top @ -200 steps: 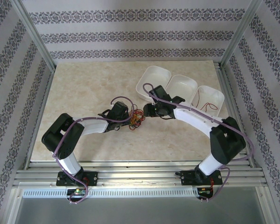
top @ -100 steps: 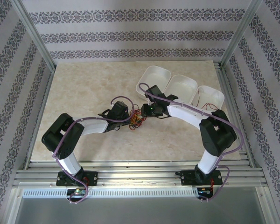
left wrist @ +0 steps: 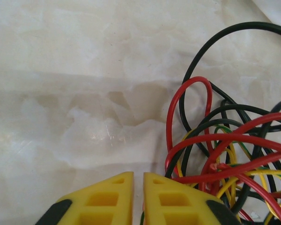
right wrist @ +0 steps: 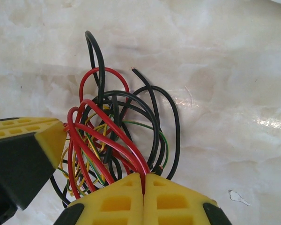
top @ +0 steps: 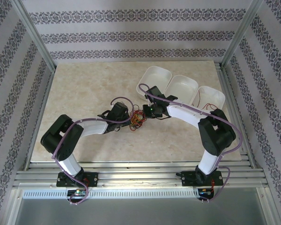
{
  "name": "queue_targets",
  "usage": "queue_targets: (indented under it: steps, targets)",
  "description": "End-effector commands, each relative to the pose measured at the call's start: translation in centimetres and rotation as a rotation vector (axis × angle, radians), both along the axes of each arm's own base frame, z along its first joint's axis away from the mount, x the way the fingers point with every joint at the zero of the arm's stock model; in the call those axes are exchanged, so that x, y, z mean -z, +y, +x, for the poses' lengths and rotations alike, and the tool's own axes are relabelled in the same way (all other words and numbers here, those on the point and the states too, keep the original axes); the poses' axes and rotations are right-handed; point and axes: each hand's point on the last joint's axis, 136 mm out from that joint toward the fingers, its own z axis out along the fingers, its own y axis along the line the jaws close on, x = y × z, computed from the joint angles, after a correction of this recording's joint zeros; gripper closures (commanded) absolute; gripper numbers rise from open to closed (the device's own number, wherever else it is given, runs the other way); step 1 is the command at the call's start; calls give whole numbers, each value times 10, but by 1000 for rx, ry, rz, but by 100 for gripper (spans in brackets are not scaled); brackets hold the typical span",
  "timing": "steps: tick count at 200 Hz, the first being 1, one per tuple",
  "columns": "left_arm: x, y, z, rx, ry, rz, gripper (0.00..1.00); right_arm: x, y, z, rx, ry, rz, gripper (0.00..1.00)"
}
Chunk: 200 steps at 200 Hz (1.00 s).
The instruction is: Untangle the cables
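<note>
1. Right arm has moved slightly leftwards over the last second. The right gripper (right wrist: 144, 180) now sits at the right edge of the cables (top: 137, 119).
2. Right jaws were apart a moment ago and are now closed. The right wrist view shows them pinching the red cable (right wrist: 136, 161) where 2 red strands run in between the yellow pads.
3. Left gripper (left wrist: 138, 187) has barely moved and is at the left edge of the same tangle. Its jaws are nearly together with a slim gap. I cannot tell whether a strand is caught in there.
4. Cables are still 1 knot of red, black and yellow loops, lying on the worktop between the 2 grippers, just in front of the 3 white trays (top: 157, 79).
5. The rightmost tray holds 1 thin red wire (top: 207, 104), well apart from the knot.
6. Judgement: the grasp on the red strand looks done, so a pull-apart is probably next. It would go right and away from the left gripper.
7. Risk: the red loops thread through the black ones, so the whole clump may drag along if the left side is not anchoring it.
</note>
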Motion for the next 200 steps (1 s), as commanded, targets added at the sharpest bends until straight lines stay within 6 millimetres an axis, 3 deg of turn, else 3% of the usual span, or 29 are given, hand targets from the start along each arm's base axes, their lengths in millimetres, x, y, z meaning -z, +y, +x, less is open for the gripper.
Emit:
queue_targets:
  steps: [1,19,90,111,164,200]
  targets:
    - [-19,0,4,-10,-50,-55,79,-7,-1,3,0,-18,-3,100]
    - [-25,-2,4,3,-66,-60,71,-6,-1,3,0,-13,-10,100]
    - [-33,-9,-4,50,-41,-92,70,2,-3,2,11,5,-22,100]
    - [-35,-12,-12,93,-38,-79,63,3,-3,2,13,5,-20,100]
    - [-19,-21,-23,168,18,-50,53,2,2,3,11,13,3,100]
    - [-16,-32,-12,145,6,-111,51,1,3,1,10,16,8,100]
